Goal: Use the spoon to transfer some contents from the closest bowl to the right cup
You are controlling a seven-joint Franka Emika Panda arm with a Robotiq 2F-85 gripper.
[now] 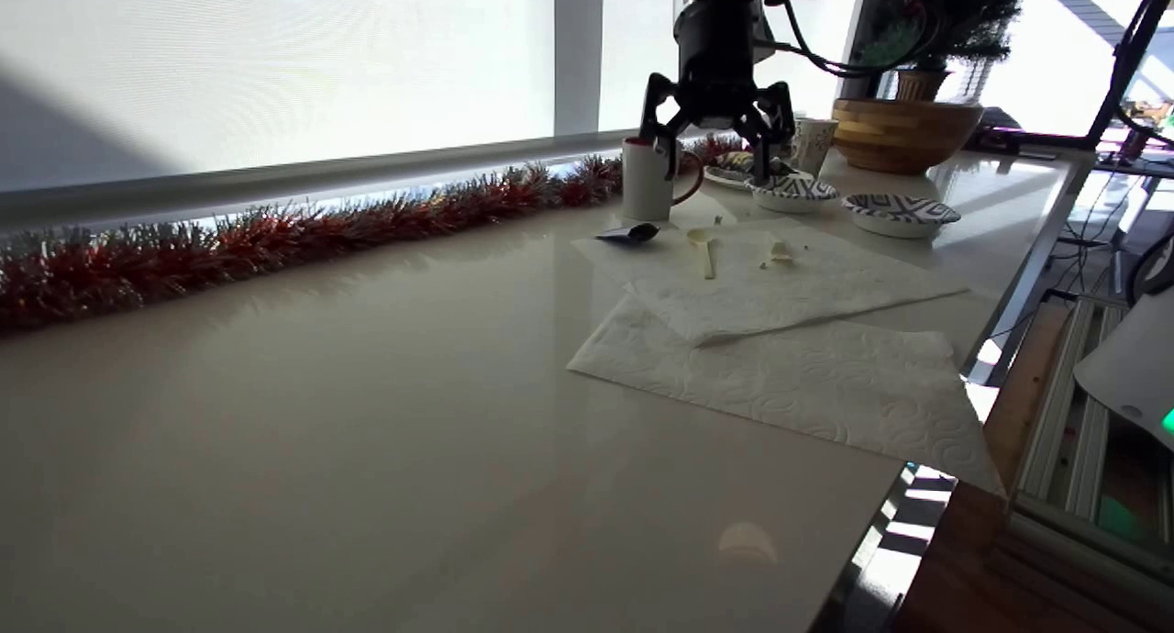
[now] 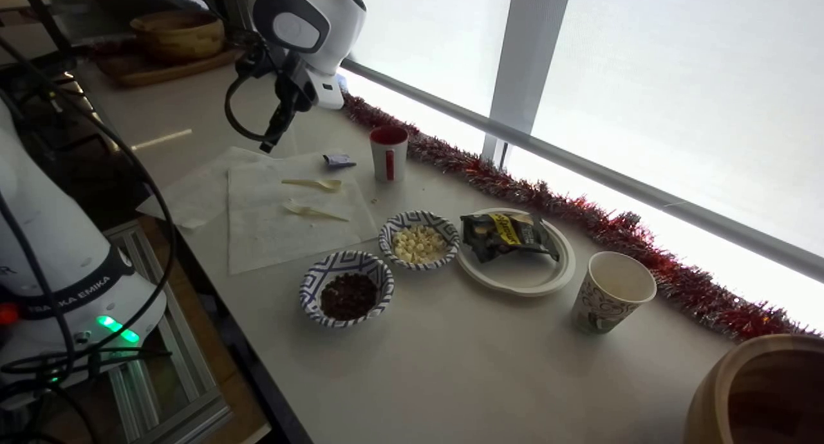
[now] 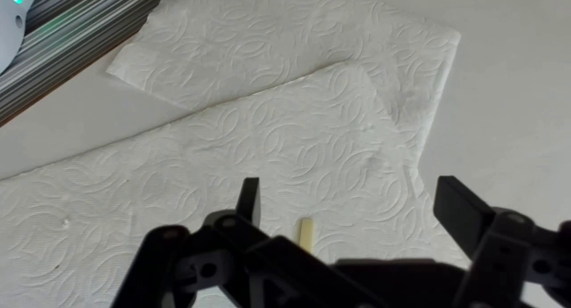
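- Wrist view: the hand [image 3: 350, 203] has its fingers [image 3: 461, 207] spread well apart above two overlapping paper towels [image 3: 276, 138], the handle end of the pale yellow spoon [image 3: 306, 234] showing in the gap between them
- Both exterior views show the spoon lying on the upper towel, near a pale yellow fork [image 2: 318, 212]
- Towels reach the edge of the counter [image 1: 367, 449] on the side of the robot base [image 2: 71, 244]; along the opposite side a red and silver tinsel garland [image 1: 413, 216] runs below the window shade [image 1: 275, 64]
- The counter's pale top stretches broadly from the towels across the foreground of an exterior view
- Near the garland stands the red-lined white mug [image 2: 380, 164], upright, with a small dark item [image 2: 338, 161], too unclear to name, lying near both it and the spoon
- Closer to the base-side edge, yet apart from it, sits the dark-filled patterned bowl [image 2: 351, 262]; the pale-filled patterned bowl [image 2: 421, 217] is just beside it
- That pale-filled bowl and a white plate [image 2: 515, 280] bearing a dark snack bag [image 2: 508, 235] stand in the way between the spoon and the upright paper cup [image 2: 602, 305]
- Past the cup stands a large wooden bowl [image 2: 711, 389], partly cut off by the frame
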